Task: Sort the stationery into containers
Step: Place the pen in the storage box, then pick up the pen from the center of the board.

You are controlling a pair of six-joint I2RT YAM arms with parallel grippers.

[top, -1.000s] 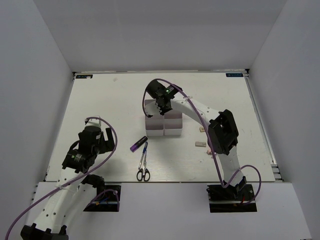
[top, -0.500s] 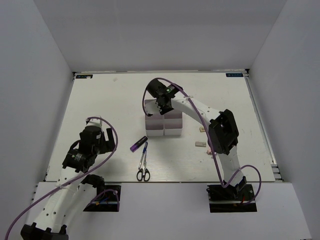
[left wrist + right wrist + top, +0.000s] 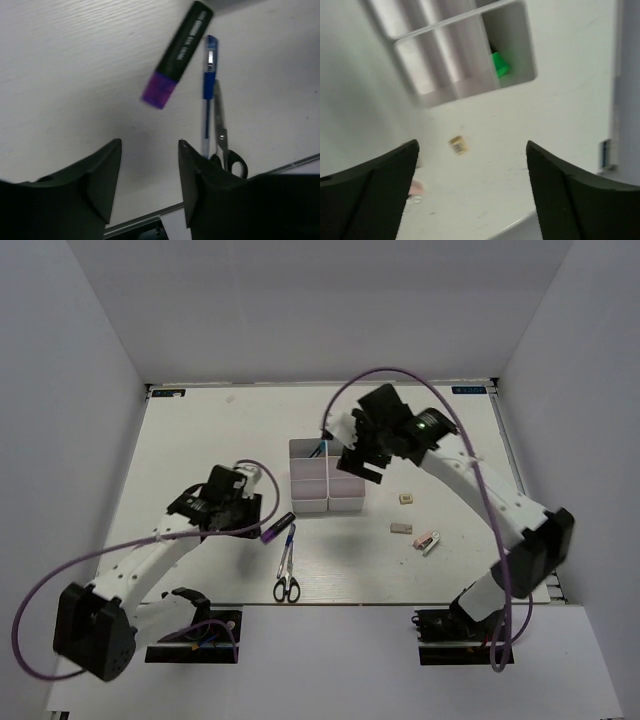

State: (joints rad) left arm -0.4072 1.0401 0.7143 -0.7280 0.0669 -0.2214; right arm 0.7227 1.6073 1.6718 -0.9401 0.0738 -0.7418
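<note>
1. The left arm reaches from its base in the lower left corner of the overhead view, up and to the right across the table (image 3: 200, 440), stretched low.
2. The left gripper (image 3: 252, 515) sits just left of the purple marker (image 3: 277, 528). In the wrist view its fingers (image 3: 107, 170) stand apart with only bare table between them; it holds nothing.
3. The purple marker lies at a slant left of centre, its purple end pointing toward the gripper. Just beside it lies the blue pen (image 3: 287, 543), and the scissors (image 3: 287, 582) lie right below the pen, black handles nearest the arm bases.
4. The right arm rises from the lower right, bends at the right edge, and leans back to the upper centre.
5. The right gripper (image 3: 352, 462) hangs over the right side of the bins (image 3: 310, 502), spread wide and empty.
6. In the right wrist view, a green marker (image 3: 499, 63) lies in the rightmost compartment.
7. Right of the bins, well apart from them, lie a beige eraser (image 3: 406, 498), a second eraser (image 3: 400, 528) and a pink-white piece (image 3: 428, 540).
</note>
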